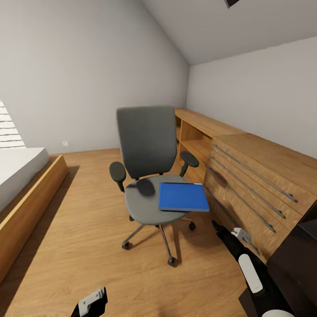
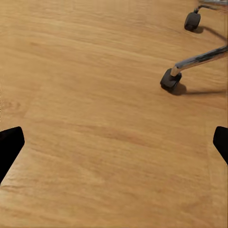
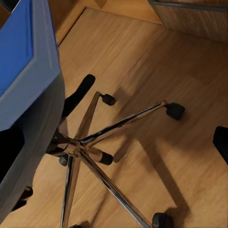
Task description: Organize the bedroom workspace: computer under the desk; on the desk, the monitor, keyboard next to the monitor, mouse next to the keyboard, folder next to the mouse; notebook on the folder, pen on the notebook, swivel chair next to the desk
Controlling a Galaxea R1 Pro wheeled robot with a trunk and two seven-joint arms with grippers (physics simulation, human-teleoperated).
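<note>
So the left gripper (image 2: 114, 142) is spread wide with nothing between its fingertips (image 2: 10, 142), just bare wood floor (image 2: 95, 95). Two chrome legs and castors of the swivel chair (image 1: 149, 176) sit out past its tips. The right gripper (image 3: 114, 147) is also wide open and empty, hanging low beside the seat edge, with the chair's star base beyond its fingers. The blue folder (image 1: 182, 197) lies flat on the seat. Behind that there's a wooden dresser (image 1: 259, 185).

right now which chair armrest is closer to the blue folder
The armrest on the wooden dresser side. The folder lies on that half of the swivel chair seat; the other armrest is across the seat.
</note>
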